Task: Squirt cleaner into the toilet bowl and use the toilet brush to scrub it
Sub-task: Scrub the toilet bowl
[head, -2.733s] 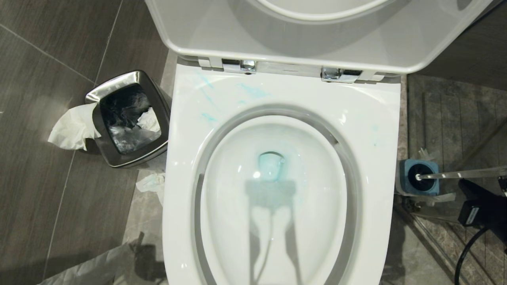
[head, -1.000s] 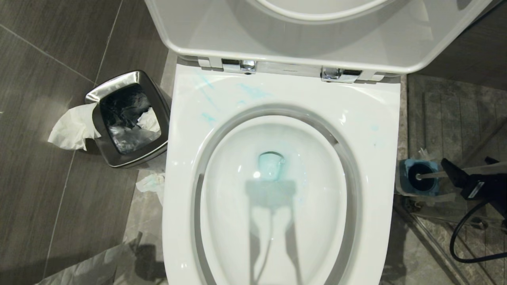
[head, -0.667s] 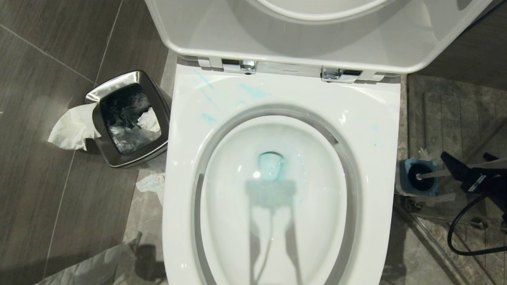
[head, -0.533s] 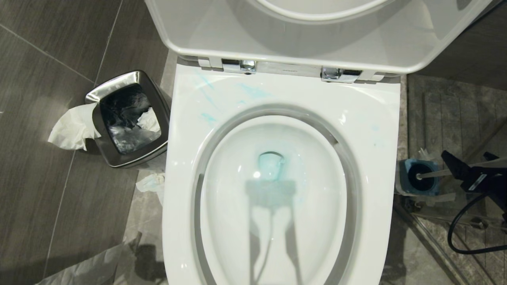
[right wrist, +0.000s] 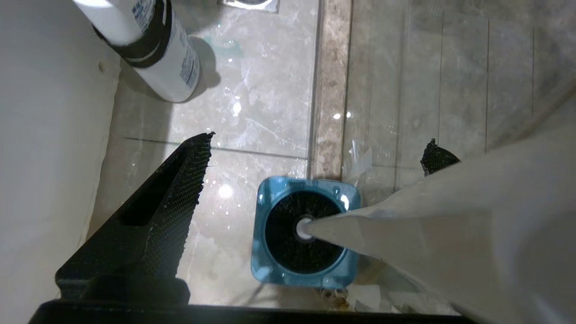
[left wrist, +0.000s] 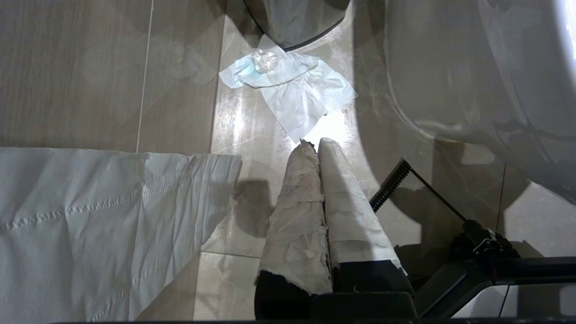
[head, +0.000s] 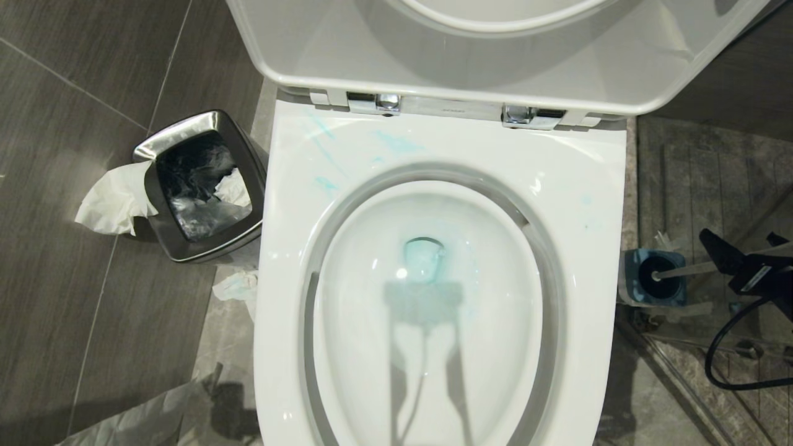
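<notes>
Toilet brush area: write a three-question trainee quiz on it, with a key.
1. True or false: the right gripper is shut on the toilet brush.
2. The brush head sits in: A) the toilet bowl, B) its blue holder, C) the steel bin.
3. Fill in: the left gripper, low beside the bowl over the floor, has its paper-wrapped fingers pressed ____.

Key: 1 false, its jaws stand open either side of the handle; 2 B; 3 together.
</notes>
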